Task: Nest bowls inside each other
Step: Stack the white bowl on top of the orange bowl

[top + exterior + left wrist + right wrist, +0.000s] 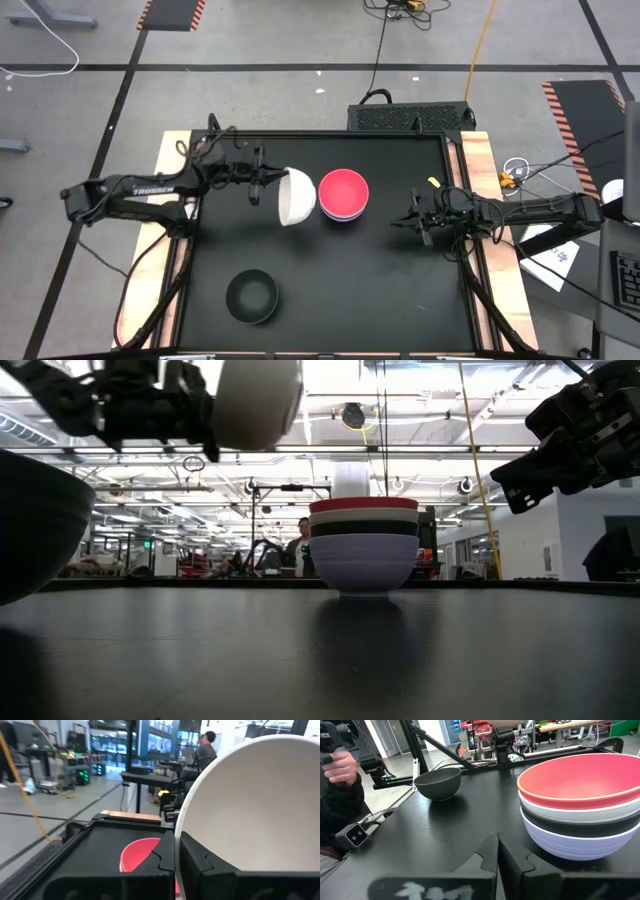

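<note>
My left gripper is shut on a white bowl and holds it in the air, tipped on its side, just left of the stack. In the low view the white bowl hangs high above the table. The stack stands on its base mid-table: red bowl on top, then white, black, and lavender at the bottom. A single black bowl sits upright near the table's near edge. My right gripper is shut and hovers right of the stack, touching nothing. My left gripper holds the white bowl by its rim, one finger inside the bowl and one outside. The fingers come level from the table's left. The bowl is lifted clear, on its side, with its opening toward the gripper and its round bottom toward the stack.
The black tabletop has free room on its near right part. Wooden side boards frame the table. A person's hand and dark sleeve show beyond the table's edge in the right wrist view. Another person stands far off in the room.
</note>
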You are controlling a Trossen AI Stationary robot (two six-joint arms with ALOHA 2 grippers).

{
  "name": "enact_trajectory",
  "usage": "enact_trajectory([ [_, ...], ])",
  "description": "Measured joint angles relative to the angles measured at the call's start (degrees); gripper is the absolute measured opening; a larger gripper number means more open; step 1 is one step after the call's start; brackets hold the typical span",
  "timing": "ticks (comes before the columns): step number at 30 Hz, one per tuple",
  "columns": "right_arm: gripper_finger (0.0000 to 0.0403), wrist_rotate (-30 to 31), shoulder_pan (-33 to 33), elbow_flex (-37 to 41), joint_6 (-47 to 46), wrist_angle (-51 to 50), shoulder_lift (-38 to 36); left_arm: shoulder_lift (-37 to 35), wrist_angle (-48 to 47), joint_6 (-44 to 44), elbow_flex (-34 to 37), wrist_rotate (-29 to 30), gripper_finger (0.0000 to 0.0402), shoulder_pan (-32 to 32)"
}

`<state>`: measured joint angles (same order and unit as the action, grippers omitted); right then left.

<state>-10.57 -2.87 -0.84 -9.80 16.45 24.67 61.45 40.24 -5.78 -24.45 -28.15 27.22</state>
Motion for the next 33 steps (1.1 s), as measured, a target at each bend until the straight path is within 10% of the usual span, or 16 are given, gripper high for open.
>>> enact_trajectory([
  [11, 0.0, 0.0, 0.0, 0.0, -0.4, -0.2, 0.0, 19.3, -8.2, 0.0, -19.5, -9.1, 0.0006, 3.3],
  [33, 0.0, 0.0, 0.0, 0.0, -0.5, -1.0, 0.0, 50.3, -70.1, 14.4, -71.8, -6.6, 0.0005, 1.4],
])
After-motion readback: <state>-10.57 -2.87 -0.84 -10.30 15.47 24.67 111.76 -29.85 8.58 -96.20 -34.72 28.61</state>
